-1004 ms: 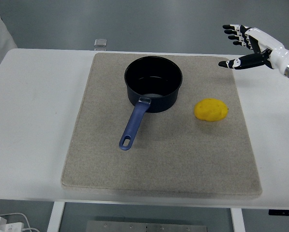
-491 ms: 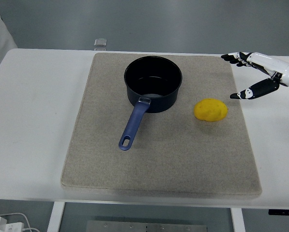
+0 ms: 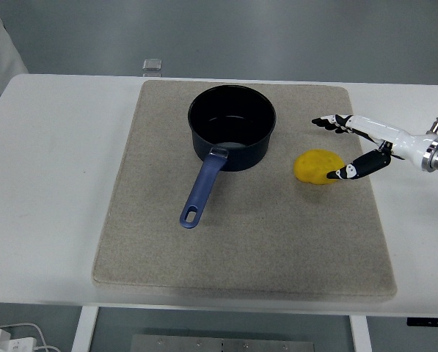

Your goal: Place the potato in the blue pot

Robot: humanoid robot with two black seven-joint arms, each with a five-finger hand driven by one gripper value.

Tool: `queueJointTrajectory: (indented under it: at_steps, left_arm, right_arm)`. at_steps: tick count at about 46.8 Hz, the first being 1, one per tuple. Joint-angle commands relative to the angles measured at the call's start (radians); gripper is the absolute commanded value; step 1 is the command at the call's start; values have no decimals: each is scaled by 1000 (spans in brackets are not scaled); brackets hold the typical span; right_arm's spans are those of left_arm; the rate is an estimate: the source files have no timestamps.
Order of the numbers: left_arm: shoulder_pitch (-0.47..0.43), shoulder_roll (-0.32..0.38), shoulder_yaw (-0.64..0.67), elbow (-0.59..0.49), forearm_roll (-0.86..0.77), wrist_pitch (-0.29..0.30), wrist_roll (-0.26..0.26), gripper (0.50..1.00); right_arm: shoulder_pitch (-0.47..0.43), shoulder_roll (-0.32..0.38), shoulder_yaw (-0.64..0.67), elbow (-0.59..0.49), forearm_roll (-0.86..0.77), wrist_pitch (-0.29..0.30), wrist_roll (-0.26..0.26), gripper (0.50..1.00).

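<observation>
One yellow oval potato point(image 3: 318, 166) sitting on the grey felt mat point(image 3: 241, 242), right of one dark blue handled pot point(image 3: 231, 126); right robot hand point(image 3: 348, 144) hovering spread wide, thumb tip above potato, gripping nothing

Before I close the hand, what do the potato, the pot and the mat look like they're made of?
Potato: smooth, matte yellow, uniformly coloured, probably a plastic or foam replica.
Blue pot: looks like metal with a dark glossy coating; the inside reflects light.
Mat: beige, speckled and dull, likely felt or woven fabric.
</observation>
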Motion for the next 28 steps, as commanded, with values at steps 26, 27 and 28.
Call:
queueJointTrajectory:
  at_steps: [26, 27, 28]
  left_arm:
    - [0, 0, 0, 0, 0, 0, 0, 1000]
    - [0, 0, 0, 0, 0, 0, 0, 1000]
    - [0, 0, 0, 0, 0, 0, 0, 1000]
  right_arm:
    - [-35, 114, -43, -116, -75, -61, 21, 777]
    - [-35, 122, -43, -120, -78, -61, 21, 756]
    - [-35, 126, -43, -125, -82, -61, 21, 732]
